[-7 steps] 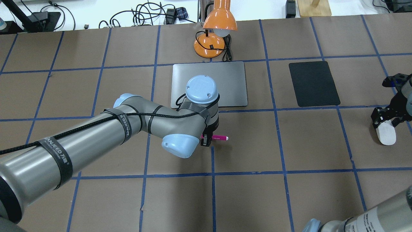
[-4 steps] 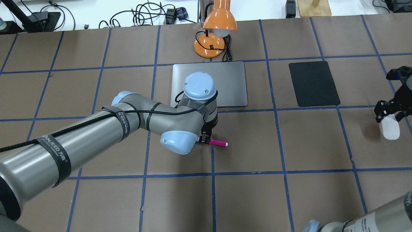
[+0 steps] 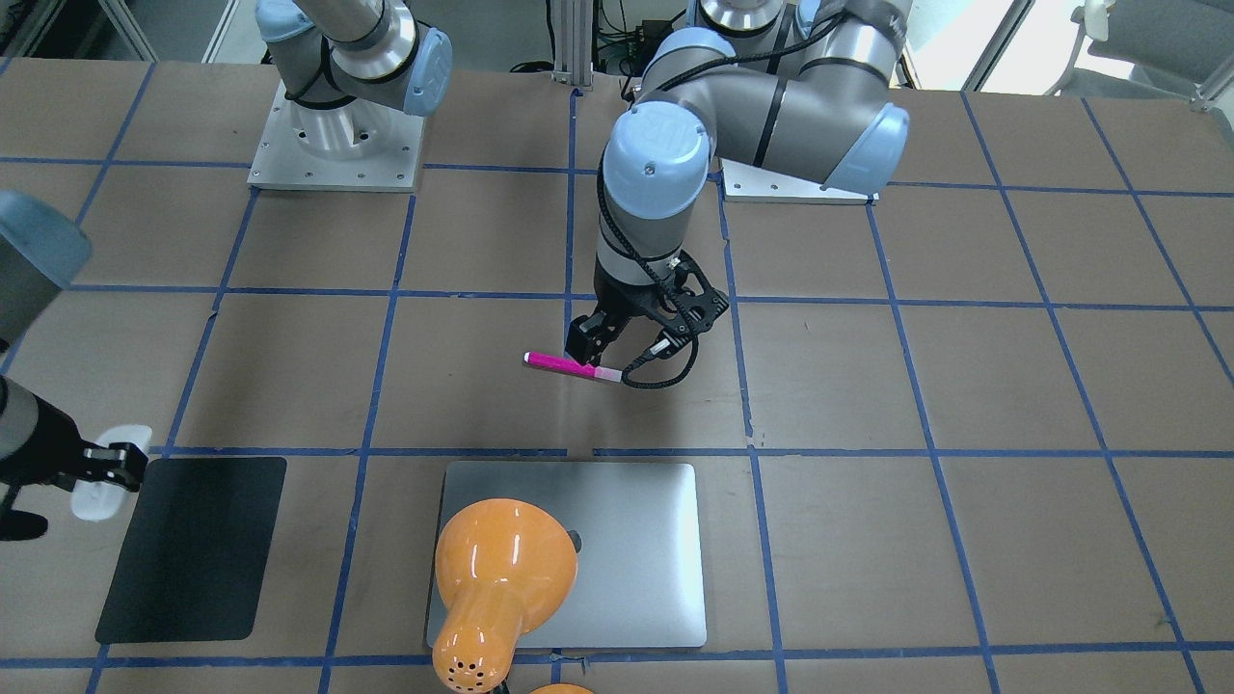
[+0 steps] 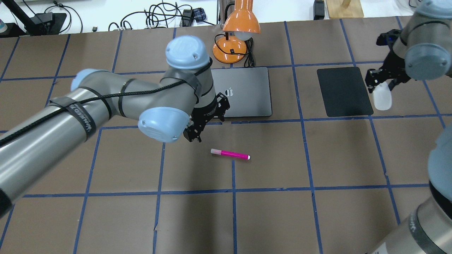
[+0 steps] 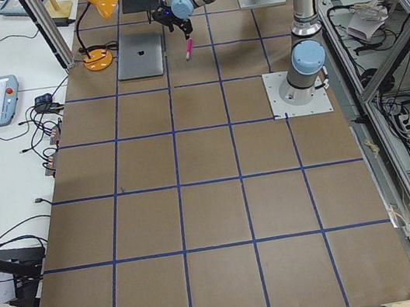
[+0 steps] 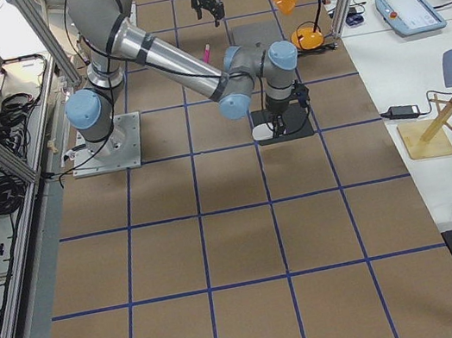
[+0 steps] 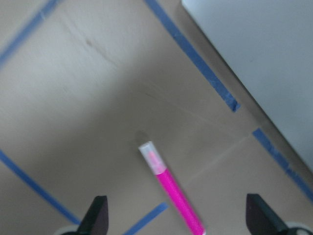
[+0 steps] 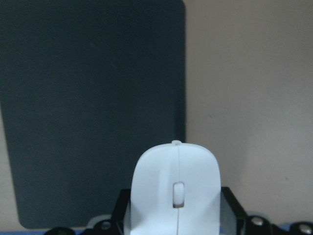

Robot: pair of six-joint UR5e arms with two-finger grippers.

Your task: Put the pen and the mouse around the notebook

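Observation:
The magenta pen (image 4: 230, 154) lies flat on the brown paper, in front of the silver notebook (image 4: 247, 95). My left gripper (image 4: 195, 137) hangs open above the table, to the left of the pen and not touching it. In the left wrist view the pen (image 7: 168, 188) lies between and below the spread fingertips (image 7: 95, 218), with the notebook's corner (image 7: 259, 58) at the upper right. My right gripper (image 4: 379, 83) is shut on the white mouse (image 4: 382, 99), beside the right edge of the black mat (image 4: 344, 91). The right wrist view shows the mouse (image 8: 176, 188) clamped between the jaws.
An orange lamp (image 4: 240, 21) stands behind the notebook, its cord running beside the base. In the front-facing view the lamp shade (image 3: 501, 564) hides part of the notebook (image 3: 636, 549). Blue tape lines grid the brown table. Cables lie beyond the far edge.
My left gripper let go of the pen, opened, and lifted away to the left. My right gripper carried the mouse from the right front up to the black mat's right edge.

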